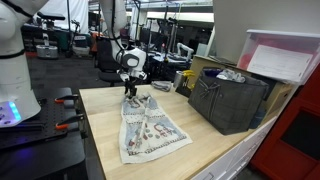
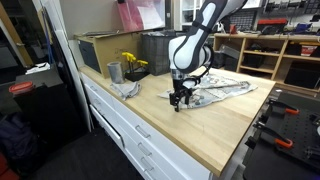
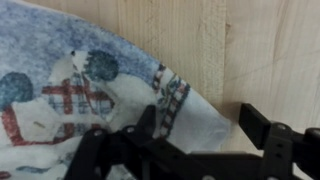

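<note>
A wooden table is seen in both exterior views, with a dark bin set at one end of the table. A printed cloth is spread with creases on the table top, near the middle of the table and apart from the bin. The gripper is lowered to the table at one corner of the cloth; in the wrist view the jaws are spread with that corner between them, and nothing is pinched. The cloth is judged light, soft and limp, with no risk of breaking; it is best pinched at this raised corner fold, since flat areas give little to grip. A metal cup stands near the table's edge.
</note>
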Tool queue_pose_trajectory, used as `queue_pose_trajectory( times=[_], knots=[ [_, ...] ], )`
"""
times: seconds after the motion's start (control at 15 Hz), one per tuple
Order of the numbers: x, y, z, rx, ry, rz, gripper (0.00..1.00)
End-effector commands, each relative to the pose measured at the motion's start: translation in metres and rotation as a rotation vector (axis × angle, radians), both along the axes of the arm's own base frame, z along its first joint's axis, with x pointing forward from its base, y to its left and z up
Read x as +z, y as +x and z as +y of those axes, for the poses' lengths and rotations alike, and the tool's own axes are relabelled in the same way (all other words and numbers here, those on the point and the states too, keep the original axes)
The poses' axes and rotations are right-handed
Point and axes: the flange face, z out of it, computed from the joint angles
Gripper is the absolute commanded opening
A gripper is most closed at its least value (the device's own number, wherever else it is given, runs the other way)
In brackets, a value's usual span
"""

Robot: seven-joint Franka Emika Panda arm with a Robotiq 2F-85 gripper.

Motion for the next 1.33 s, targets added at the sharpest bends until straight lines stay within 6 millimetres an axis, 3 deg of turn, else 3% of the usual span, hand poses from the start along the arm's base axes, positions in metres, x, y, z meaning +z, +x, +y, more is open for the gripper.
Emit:
queue_pose_trajectory(
  times=[0.0, 0.4, 0.53, 1.13, 1.2, 1.27],
  knots=[
    [0.002, -0.001, -0.003, 0.004, 0.005, -0.014, 0.55],
    [0.024, -0.005, 0.003, 0.021, 0.041, -0.026, 0.10],
    [0.029, -0.015, 0.011, 0.065, 0.076, -0.013, 0.00],
    [0.046, -0.085, 0.049, 0.376, 0.254, 0.090, 0.01],
    [0.049, -0.088, 0.051, 0.384, 0.264, 0.099, 0.24],
    [0.053, -0.086, 0.051, 0.390, 0.267, 0.095, 0.32]
  ],
)
